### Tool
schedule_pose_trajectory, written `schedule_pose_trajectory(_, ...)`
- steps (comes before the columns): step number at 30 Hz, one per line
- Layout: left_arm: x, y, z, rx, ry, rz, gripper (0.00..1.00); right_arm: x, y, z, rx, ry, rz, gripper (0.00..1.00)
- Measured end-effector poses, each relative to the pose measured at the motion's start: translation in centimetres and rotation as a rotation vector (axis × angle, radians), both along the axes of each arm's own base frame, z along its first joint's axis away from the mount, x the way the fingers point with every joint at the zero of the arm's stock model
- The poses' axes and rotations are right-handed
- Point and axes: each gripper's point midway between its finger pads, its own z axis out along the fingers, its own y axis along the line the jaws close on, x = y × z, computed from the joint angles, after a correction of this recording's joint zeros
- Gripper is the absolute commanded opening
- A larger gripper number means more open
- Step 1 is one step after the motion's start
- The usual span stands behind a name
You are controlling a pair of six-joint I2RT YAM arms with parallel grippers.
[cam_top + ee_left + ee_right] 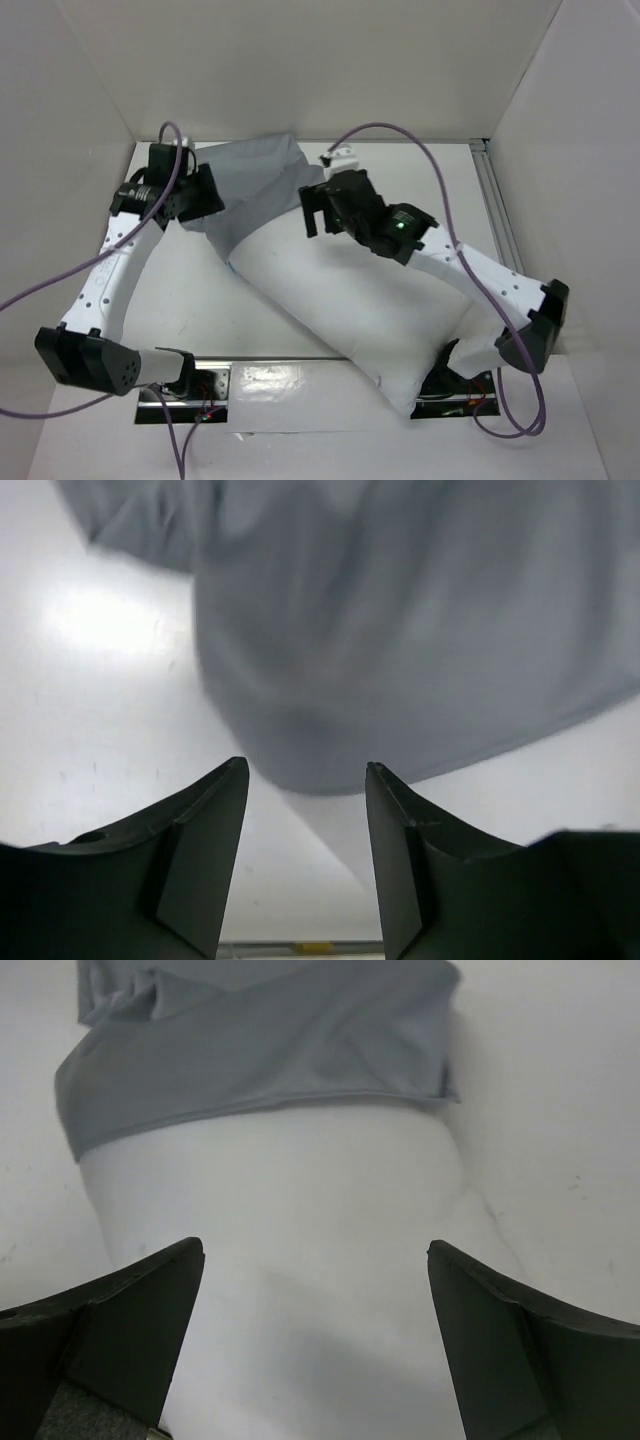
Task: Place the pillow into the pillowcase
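Black fingers [205, 850] of the left gripper [305, 772] stand apart with a moderate gap, nothing clamped between them. Past their tips lies the hem of the grey pillowcase [420, 630], blurred in the left wrist view. How close the tips are to the cloth is not clear, nor is contact.

Right gripper [315, 1248] has its fingers [130, 1310] spread wide, gripping nothing. It hovers over the white pillow [280, 1190], one finger to each side of the bulge. Beyond those tips the pillowcase edge runs across the pillow, wrinkled, covering only the pillow's far end.

From overhead, the pillow lies diagonally on the white table [200, 310]. Its near end is by the base of the right arm [480, 270]; its far end points up-left and is tucked into the pillowcase. Most of the pillow is bare. The pillowcase bunches beyond the pillow's far end.

Left gripper sits at the pillow's far-left side, by the pillowcase's left edge. Right gripper sits over the pillow's far-right side, just at the pillowcase mouth. Left arm [110, 280] stretches along the pillow's left, well apart from its middle. Right arm bends along the pillow's right edge. Purple cable [420, 140] loops above the right arm, past the pillow's far-right.
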Motion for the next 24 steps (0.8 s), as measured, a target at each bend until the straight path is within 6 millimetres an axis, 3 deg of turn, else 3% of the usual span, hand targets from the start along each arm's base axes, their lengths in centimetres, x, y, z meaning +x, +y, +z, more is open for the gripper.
schedule_pose_trajectory(3, -3.2, 2.5, -5.8, -0.03, 0.123, 0.123, 0.55, -1.2, 4.5, -1.4, -0.091, 0.006, 0.115, 1.0)
schedule_pose_trajectory(5, -5.6, 3.1, -9.4, -0.042, 0.196, 0.161, 0.55, -2.7, 7.1, -3.9, -0.173, 0.028, 0.188, 1.0)
schedule_pose_trajectory(6, -6.7, 3.1, -11.1, -0.057, 0.21, 0.174, 0.59, -3.8, 8.1, -5.5, -0.223, 0.046, 0.225, 1.0)
schedule_pose_trajectory(7, -7.9, 3.0, -12.4, -0.069, 0.228, 0.179, 0.69, -4.7, 8.8, -7.0, -0.271, 0.061, 0.253, 1.0)
schedule_pose_trajectory(9, -9.7, 2.6, -14.1, -0.107, 0.221, 0.184, 0.75, -6.2, 9.8, -9.2, -0.344, 0.079, 0.303, 1.0)
schedule_pose_trajectory(12, -10.5, 2.2, -14.8, -0.151, 0.189, 0.195, 0.74, -6.7, 10.1, -10.7, -0.396, 0.081, 0.304, 1.0)
schedule_pose_trajectory(13, -10.2, 2.1, -14.8, -0.161, 0.178, 0.198, 0.74, -6.5, 10.0, -11.2, -0.408, 0.084, 0.293, 0.84)
schedule_pose_trajectory(14, -9.8, 1.9, -14.7, -0.173, 0.168, 0.202, 0.72, -6.1, 9.8, -11.7, -0.42, 0.087, 0.279, 0.61)
schedule_pose_trajectory(16, -8.9, 1.6, -14.9, -0.183, 0.161, 0.199, 0.69, -5.1, 9.3, -12.7, -0.442, 0.103, 0.248, 0.06)
schedule_pose_trajectory(17, -8.5, 1.4, -15.1, -0.184, 0.162, 0.195, 0.67, -4.4, 8.9, -13.3, -0.444, 0.12, 0.231, 0.0)
schedule_pose_trajectory(19, -8.0, 1.0, -15.8, -0.179, 0.178, 0.18, 0.67, -2.9, 8.2, -13.8, -0.421, 0.148, 0.197, 0.0)
schedule_pose_trajectory(22, -7.5, -0.5, -16.4, -0.181, 0.189, 0.111, 0.78, -0.5, 6.5, -12.9, -0.343, 0.168, 0.158, 0.0)
schedule_pose_trajectory(24, -7.2, -1.6, -16.5, -0.175, 0.194, 0.055, 0.79, 0.8, 5.0, -11.7, -0.29, 0.174, 0.142, 0.0)
